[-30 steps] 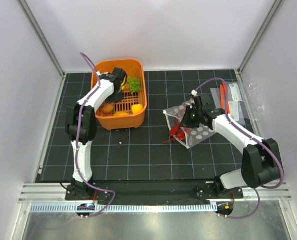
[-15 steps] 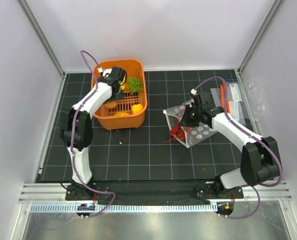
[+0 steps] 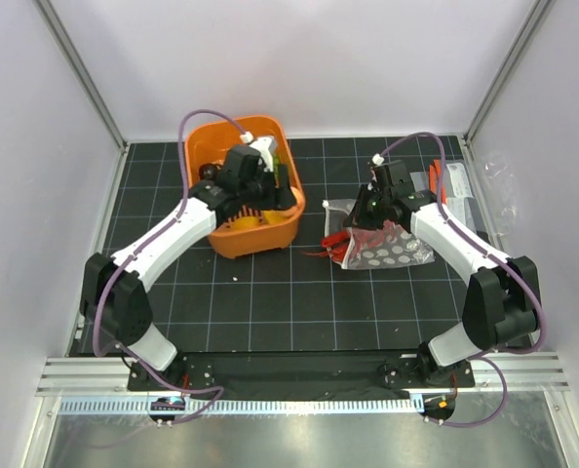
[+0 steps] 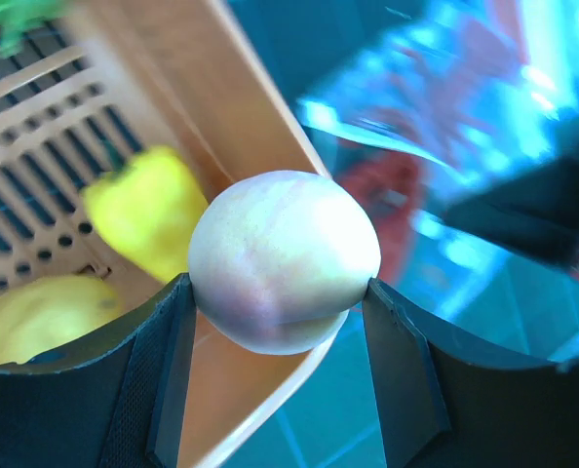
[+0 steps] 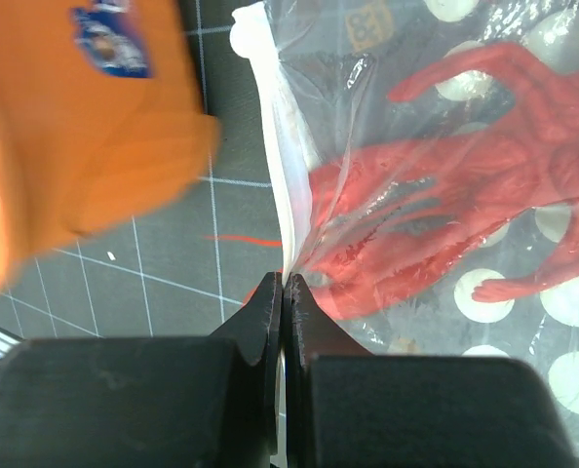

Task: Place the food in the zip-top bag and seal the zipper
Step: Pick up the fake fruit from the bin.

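Looks about a third done: 1 of 3 foods bagged, namely the red plastic toy lobster (image 5: 465, 195), seen through the clear white-dotted zip-top bag (image 3: 392, 249) lying right of centre on the black gridded bench (image 3: 270, 312). Clamped tight on the bag's mouth edge with the right gripper (image 5: 283, 288), pinching the narrow white zipper strip (image 5: 262, 117), which is not yet pressed closed. Squeezed between the fingers (image 4: 163, 380) of the left gripper (image 4: 282, 312): the round peach-orange toy fruit (image 4: 285, 249), held over the right-hand wall of the orange slotted plastic basket (image 3: 221, 127) near the far edge, left of centre, short of the bag. Left to do, judging by this: carrying that fruit across, fetching the green toy grape bunch (image 4: 12, 12), blurred in the basket, then sealing. Lies with the bag's long axis roughly between the left and right edges, mouth toward the left edge and the basket. Runs lengthwise along the bag, the lobster too, with thin red feelers seemingly reaching past the mouth toward the left edge.
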Action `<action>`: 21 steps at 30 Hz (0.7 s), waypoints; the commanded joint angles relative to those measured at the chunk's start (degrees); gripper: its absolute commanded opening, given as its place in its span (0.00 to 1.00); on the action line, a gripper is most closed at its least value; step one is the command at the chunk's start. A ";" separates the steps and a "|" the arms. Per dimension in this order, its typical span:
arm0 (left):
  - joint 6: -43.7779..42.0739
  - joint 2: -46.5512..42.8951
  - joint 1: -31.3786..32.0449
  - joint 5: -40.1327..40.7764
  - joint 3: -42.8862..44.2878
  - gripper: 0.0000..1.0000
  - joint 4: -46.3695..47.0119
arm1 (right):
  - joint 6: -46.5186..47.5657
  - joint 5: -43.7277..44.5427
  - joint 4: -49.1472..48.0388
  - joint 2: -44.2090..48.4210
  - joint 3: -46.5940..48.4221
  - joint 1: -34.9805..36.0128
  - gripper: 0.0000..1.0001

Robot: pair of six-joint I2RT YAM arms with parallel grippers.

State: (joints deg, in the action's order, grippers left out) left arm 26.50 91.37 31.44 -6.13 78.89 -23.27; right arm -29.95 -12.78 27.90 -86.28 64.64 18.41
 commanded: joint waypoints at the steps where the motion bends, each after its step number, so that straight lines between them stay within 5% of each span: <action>1: -1.19 -0.85 4.85 -11.17 -0.50 0.15 6.82 | -2.21 1.34 1.54 1.11 2.24 -0.05 0.01; 8: -2.33 0.47 11.62 -8.13 2.14 0.13 7.28 | -2.92 4.60 2.77 3.66 1.63 -0.05 0.01; 13: -4.53 3.10 9.53 7.43 2.85 0.07 -0.19 | -2.92 5.39 3.12 4.54 1.45 -0.05 0.01; 16: -3.65 2.07 4.96 6.40 1.79 0.04 -0.12 | -2.66 5.83 2.95 5.33 1.45 -0.05 0.01; 21: -8.48 -2.86 6.35 7.01 4.59 0.06 2.17 | -2.48 6.27 2.78 5.60 0.93 -0.05 0.01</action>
State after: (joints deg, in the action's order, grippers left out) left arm 21.26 93.56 36.01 -0.16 79.70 -23.22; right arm -32.03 -7.53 31.46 -82.85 64.75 18.41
